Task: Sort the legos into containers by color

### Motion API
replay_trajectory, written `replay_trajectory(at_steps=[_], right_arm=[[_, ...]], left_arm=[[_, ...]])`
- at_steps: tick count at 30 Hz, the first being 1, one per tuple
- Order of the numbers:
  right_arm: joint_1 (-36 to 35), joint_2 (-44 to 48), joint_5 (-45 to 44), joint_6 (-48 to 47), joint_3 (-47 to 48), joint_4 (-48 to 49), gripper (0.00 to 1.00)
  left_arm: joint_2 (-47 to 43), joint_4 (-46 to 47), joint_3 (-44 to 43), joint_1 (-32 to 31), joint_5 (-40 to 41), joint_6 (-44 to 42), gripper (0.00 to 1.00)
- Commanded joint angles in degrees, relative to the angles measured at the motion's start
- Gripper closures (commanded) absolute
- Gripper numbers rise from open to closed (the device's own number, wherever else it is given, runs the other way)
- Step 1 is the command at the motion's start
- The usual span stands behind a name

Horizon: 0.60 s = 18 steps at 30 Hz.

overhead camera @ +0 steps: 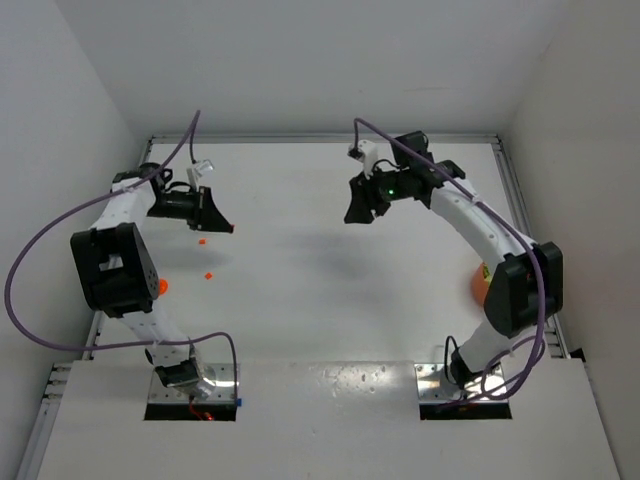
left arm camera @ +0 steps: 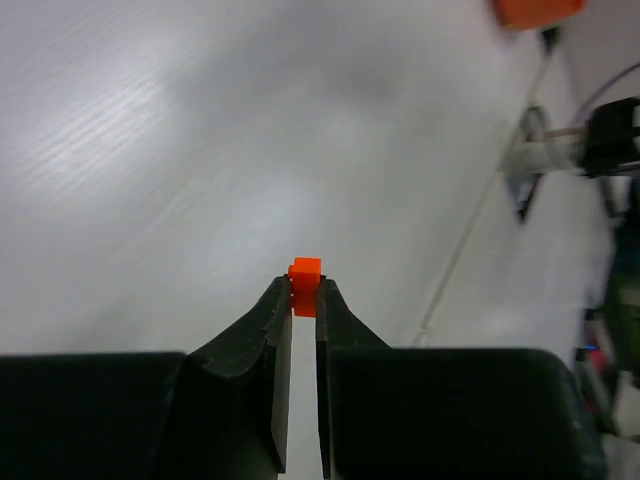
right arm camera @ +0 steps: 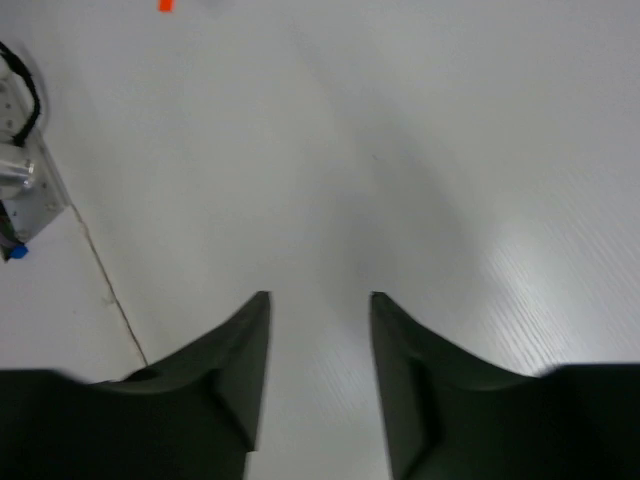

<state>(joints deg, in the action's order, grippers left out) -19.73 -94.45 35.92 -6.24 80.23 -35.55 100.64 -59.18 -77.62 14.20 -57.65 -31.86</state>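
My left gripper [overhead camera: 224, 224] hangs above the left part of the table, shut on a tiny orange lego [left arm camera: 305, 268] pinched between its fingertips [left arm camera: 277, 296]. Two more orange legos lie on the table just below it, one [overhead camera: 201, 241] close by and one [overhead camera: 208, 274] nearer. The orange bowl [overhead camera: 478, 284] sits at the right edge, mostly hidden behind my right arm; its rim shows at the top of the left wrist view [left arm camera: 535, 10]. My right gripper [overhead camera: 358, 214] is open and empty above the table's far middle [right arm camera: 320, 300]. A yellow-green lego shows in the orange bowl.
White walls close the table on the left, back and right. An orange object [overhead camera: 162, 286] peeks from behind the left arm. One orange lego [right arm camera: 166, 5] shows at the top of the right wrist view. The arm bases [overhead camera: 190, 385] sit on the raised near ledge.
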Motion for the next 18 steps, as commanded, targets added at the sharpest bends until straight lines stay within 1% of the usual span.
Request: replay_trajectory(at_steps=[1, 2, 3, 4, 5, 6, 7, 9, 12, 13, 18], right_arm=[[-4.8, -1.8, 5.1, -0.5, 3.3, 6.6, 0.47], [-7.6, -2.7, 5.1, -1.3, 3.9, 7.8, 0.44], [-9.1, -3.4, 5.1, -1.9, 5.7, 8.6, 0.44], [-10.5, -4.5, 3.9, -1.9, 7.0, 8.6, 0.44], [-12.9, -6.9, 3.3, -1.9, 9.1, 10.2, 0.44], [-14.1, -7.9, 2.4, -1.9, 9.9, 11.0, 0.44], [-15.2, -9.1, 1.6, -2.5, 10.9, 11.0, 0.44], [-18.2, -12.3, 0.1, -3.4, 14.1, 11.6, 0.44], [-21.3, -15.2, 0.1, -4.1, 16.9, 11.6, 0.44], [-22.5, -15.8, 0.6, -5.3, 17.7, 11.6, 0.44], [-24.9, -18.0, 1.2, -7.8, 18.3, 11.6, 0.44]], left_arm=[[1.0, -7.7, 0.6, 0.1, -20.8, 2.4, 1.00], [0.1, -5.3, 2.9, 0.1, -21.6, 5.8, 1.00], [0.1, -3.2, 4.3, 0.1, -22.8, 11.8, 1.00], [-0.4, -0.6, 5.6, 0.1, -26.0, 13.9, 1.00], [-1.2, 1.4, 8.4, 0.1, -26.9, 16.4, 1.00], [-1.9, 3.4, 9.7, 0.1, -27.4, 21.8, 1.00], [-1.9, 6.5, 10.7, 0.1, -28.9, 23.9, 1.00], [-3.1, 8.3, 12.3, 0.1, -30.5, 28.1, 1.00], [-3.7, 9.0, 13.6, 1.2, -31.6, 30.7, 1.00], [-4.3, 10.7, 15.0, 1.7, -31.6, 32.6, 1.00], [-4.8, 12.1, 16.2, 1.7, -33.3, 34.0, 1.00]])
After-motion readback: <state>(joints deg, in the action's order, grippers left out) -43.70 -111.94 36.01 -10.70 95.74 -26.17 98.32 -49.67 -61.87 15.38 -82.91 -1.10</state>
